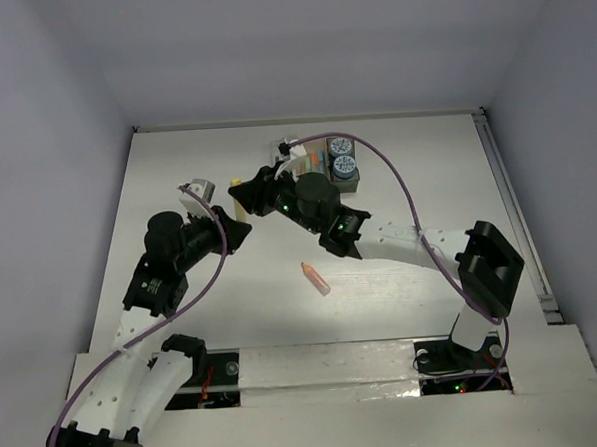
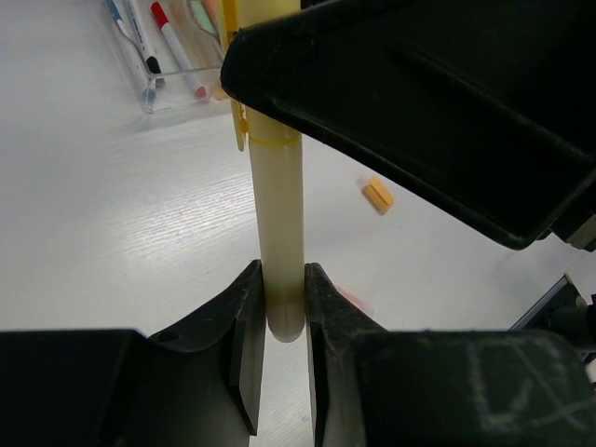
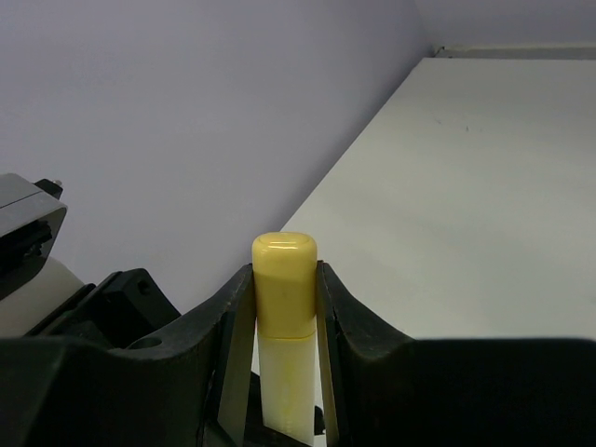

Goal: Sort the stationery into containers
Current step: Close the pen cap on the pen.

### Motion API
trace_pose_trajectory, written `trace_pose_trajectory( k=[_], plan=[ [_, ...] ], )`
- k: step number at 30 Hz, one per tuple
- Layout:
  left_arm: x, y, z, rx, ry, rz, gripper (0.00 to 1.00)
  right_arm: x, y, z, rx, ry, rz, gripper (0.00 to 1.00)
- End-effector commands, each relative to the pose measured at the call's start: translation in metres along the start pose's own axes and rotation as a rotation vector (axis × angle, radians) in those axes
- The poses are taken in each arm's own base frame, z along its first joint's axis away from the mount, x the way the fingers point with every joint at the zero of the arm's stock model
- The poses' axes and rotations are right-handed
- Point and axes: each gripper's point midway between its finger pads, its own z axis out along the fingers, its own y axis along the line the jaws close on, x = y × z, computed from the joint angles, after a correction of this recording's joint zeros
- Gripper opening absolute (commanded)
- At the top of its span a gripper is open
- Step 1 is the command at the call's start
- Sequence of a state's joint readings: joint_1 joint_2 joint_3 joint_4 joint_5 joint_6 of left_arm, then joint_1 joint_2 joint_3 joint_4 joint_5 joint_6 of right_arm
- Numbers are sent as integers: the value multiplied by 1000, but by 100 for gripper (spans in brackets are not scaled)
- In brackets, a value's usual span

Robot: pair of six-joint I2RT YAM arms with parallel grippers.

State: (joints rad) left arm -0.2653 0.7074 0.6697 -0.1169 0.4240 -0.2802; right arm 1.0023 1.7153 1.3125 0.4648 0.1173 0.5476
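A stubby yellow marker [image 2: 279, 196] is held off the table between both grippers. My left gripper [image 2: 282, 279] is shut on its pale barrel end. My right gripper [image 3: 284, 279] is shut on its yellow cap [image 3: 284, 250]. In the top view the two grippers meet left of the containers [image 1: 321, 167], and the marker [image 1: 240, 215] barely shows between them. The left wrist view shows the clear bin [image 2: 154, 88] holding thin white pens [image 2: 177, 47]. Two round blue-white rolls [image 1: 342, 157] sit in the right-hand bin. An orange-pink marker [image 1: 315, 277] lies on the table in front of the right arm.
A small orange eraser-like bit [image 2: 377, 196] lies on the table beyond the left gripper. The right arm's body [image 2: 438, 102] fills the upper right of the left wrist view. A purple cable [image 1: 401, 178] arcs over the containers. Walls enclose the table on three sides.
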Motion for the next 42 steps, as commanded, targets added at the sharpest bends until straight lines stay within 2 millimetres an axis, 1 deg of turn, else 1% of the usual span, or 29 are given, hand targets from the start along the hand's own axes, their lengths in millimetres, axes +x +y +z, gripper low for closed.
trace_pose_trajectory(
  k=[1, 3, 4, 6, 7, 8, 9, 11, 12, 14, 15, 16, 17, 18, 20, 21, 22, 23, 25, 26, 28, 29, 30, 31, 32, 33, 36, 38, 42],
  plan=[
    [-41, -9, -7, 4, -146, 63, 0, 30, 15, -13, -55, 76, 20, 0],
    [-42, -8, -7, -2, -153, 64, 0, 50, 23, -20, -83, 122, 45, 0],
    [-44, -9, -8, -3, -158, 65, 0, 63, 14, -24, -69, 145, 53, 0],
    [-45, -9, -8, -1, -162, 63, 0, 86, 18, -34, -80, 189, 77, 0],
    [-46, -10, -8, 1, -168, 63, 0, 93, 13, -37, -72, 199, 83, 0],
    [-47, -10, -9, 0, -171, 62, 0, 113, 6, -45, -56, 239, 87, 0],
    [-48, -11, -9, 2, -174, 61, 0, 121, 1, -49, -46, 255, 105, 0],
    [-51, -11, -9, -1, -179, 60, 0, 142, 1, -58, -50, 297, 123, 0],
    [-54, -12, -10, -4, -188, 60, 0, 155, -9, -66, -28, 325, 140, 0],
    [-64, -15, -11, 1, -210, 65, 0, 170, -4, -76, -38, 353, 153, 0],
    [-67, -14, -11, -8, -218, 65, 0, 178, -11, -82, -20, 370, 163, 0],
    [-69, -13, -10, -17, -217, 61, 0, 182, -8, -85, -25, 377, 168, 0],
    [-78, -16, -11, -16, -234, 65, 0, 188, -6, -89, -28, 390, 170, 0],
    [-82, -16, -12, -20, -242, 61, 0, 193, -11, -93, -14, 400, 177, 0],
    [-101, -22, -12, -11, -287, 69, 0, 203, -2, -99, -31, 421, 182, 0],
    [-107, -23, -12, -12, -304, 69, 0, 208, -5, -100, -22, 431, 189, 0],
    [-111, -23, -10, -16, -306, 65, 0, 215, -3, -103, -24, 444, 192, 0],
    [-122, -27, -12, -11, -329, 67, 0, 218, -4, -104, -22, 450, 198, 0],
    [-132, -29, -10, -8, -352, 61, 0, 227, -4, -107, -23, 468, 214, 0],
    [-141, -32, -12, -4, -371, 65, 0, 230, 0, -109, -31, 474, 218, 0],
    [-151, -30, -10, -25, -392, 63, 0, 232, 4, -111, -39, 477, 223, 0],
    [-155, -30, -10, -30, -399, 63, 0, 232, 4, -111, -38, 479, 222, 0],
    [-166, -33, -14, -32, -422, 69, 0, 232, 3, -111, -33, 478, 219, 0],
    [-168, -32, -12, -37, -423, 68, 0, 235, 5, -114, -37, 485, 217, 0],
    [-176, -36, -14, -32, -440, 71, 0, 237, 4, -115, -33, 490, 219, 0],
    [-179, -40, -14, -21, -442, 72, 0, 239, 2, -116, -29, 495, 220, 0],
    [-188, -40, -13, -31, -456, 73, 0, 245, -4, -122, -16, 506, 228, 0],
    [-193, -38, -10, -44, -461, 78, 0, 247, -3, -126, -12, 514, 222, 0],
    [-193, -35, -3, -52, -448, 68, 0, 251, -3, -130, -10, 522, 220, 0]
  ],
)
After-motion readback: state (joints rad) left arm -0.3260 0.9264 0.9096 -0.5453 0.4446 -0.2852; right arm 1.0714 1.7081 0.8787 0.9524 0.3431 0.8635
